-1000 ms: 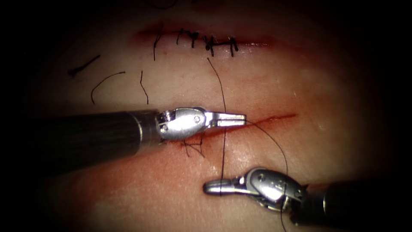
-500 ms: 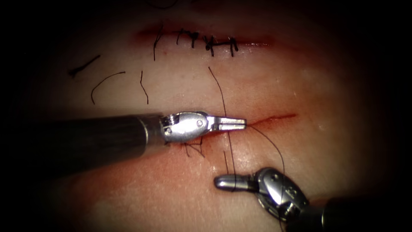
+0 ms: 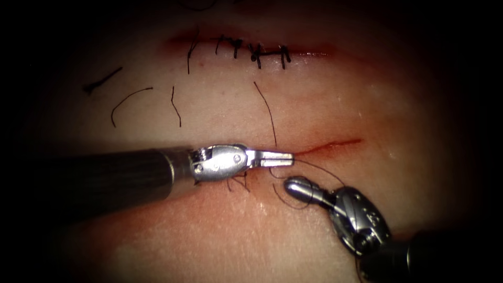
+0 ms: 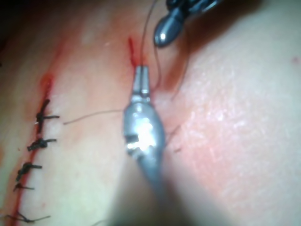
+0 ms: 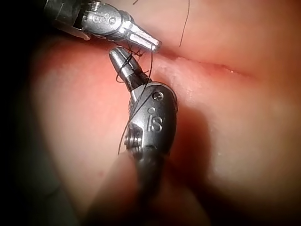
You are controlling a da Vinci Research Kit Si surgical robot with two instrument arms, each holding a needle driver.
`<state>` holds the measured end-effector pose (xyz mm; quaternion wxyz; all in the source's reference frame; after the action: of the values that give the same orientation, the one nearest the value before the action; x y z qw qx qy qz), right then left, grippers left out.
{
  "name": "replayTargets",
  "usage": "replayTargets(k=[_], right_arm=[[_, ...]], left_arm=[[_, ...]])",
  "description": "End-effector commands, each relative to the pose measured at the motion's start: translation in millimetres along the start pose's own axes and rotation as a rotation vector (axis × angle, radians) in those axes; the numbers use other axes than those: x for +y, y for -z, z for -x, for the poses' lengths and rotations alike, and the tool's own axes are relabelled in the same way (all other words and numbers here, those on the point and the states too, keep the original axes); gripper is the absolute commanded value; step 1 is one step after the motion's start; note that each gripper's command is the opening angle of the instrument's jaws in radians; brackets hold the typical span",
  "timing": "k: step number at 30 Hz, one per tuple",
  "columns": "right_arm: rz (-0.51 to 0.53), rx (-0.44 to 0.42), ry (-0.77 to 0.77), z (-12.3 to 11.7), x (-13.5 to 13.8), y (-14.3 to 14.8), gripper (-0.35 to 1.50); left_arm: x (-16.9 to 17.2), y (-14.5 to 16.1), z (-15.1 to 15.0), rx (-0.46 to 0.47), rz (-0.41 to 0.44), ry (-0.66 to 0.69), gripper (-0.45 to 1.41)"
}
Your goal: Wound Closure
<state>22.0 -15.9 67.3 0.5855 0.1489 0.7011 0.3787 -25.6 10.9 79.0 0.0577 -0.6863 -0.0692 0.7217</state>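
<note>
Lying on the cut point(image 3: 335, 144), the left tool point(image 3: 280, 156) has narrow jaws on the thread point(image 3: 268, 112). The right tool point(image 3: 301, 188), at its 5 o'clock, is wrapped in thread, jaws together.

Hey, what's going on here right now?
Two hands work on a cut in the tissue. The left hand, jaws shut, rests at the cut, apparently pinching thread. The right hand, jaws shut, sits just below with thread looped around it. Beyond lies a stitched cut.

One marking reads — "IS", stamped on the right end effector point(image 5: 123, 55) wrist housing.
</note>
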Motion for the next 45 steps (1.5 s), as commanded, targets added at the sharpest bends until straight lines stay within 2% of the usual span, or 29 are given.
replayTargets(k=[1, 3, 5, 16, 18, 25, 34, 37, 45], right_arm=[[0.024, 0.003, -0.011, 1.0, -0.6, -0.5, -0.35], [0.09, -0.047, 0.008, 1.0, -0.7, -0.6, -0.35], [0.149, -0.055, 0.004, 1.0, -0.7, -0.6, -0.35], [0.216, -0.022, -0.028, 0.1, -0.4, -0.7, -0.35], [0.257, -0.015, -0.026, -0.3, -0.2, -0.6, -0.35], [0.4, -0.095, 0.005, -0.5, 0.8, 0.0, -0.35], [0.394, -0.144, 0.012, -0.3, 0.6, -0.3, -0.35], [0.358, -0.171, 0.016, 0.3, 0.3, -1.3, -0.35], [0.358, -0.19, 0.045, 0.5, 0.3, -1.4, -0.35]], left_arm=[[0.3, -0.7, 0.8, 0.002, 0.0, 0.001, -0.45], [0.7, -0.6, 0.7, 0.003, -0.002, 0.001, -0.45], [1.0, -0.5, 0.6, 0.006, -0.003, 0.001, -0.45], [1.7, -0.2, 0.4, 0.012, -0.007, 0.0, -0.45], [2.2, 0.0, 0.4, 0.013, -0.008, -0.002, -0.45], [3.4, 0.9, -1.0, 0.022, -0.016, 0.003, -0.45], [4.6, 0.7, -4.0, 0.035, -0.032, 0.021, -0.45], [4.5, 1.2, -6.0, 0.039, -0.038, 0.035, -0.45], [4.4, 2.6, -9.0, 0.049, -0.054, 0.06, -0.45]])
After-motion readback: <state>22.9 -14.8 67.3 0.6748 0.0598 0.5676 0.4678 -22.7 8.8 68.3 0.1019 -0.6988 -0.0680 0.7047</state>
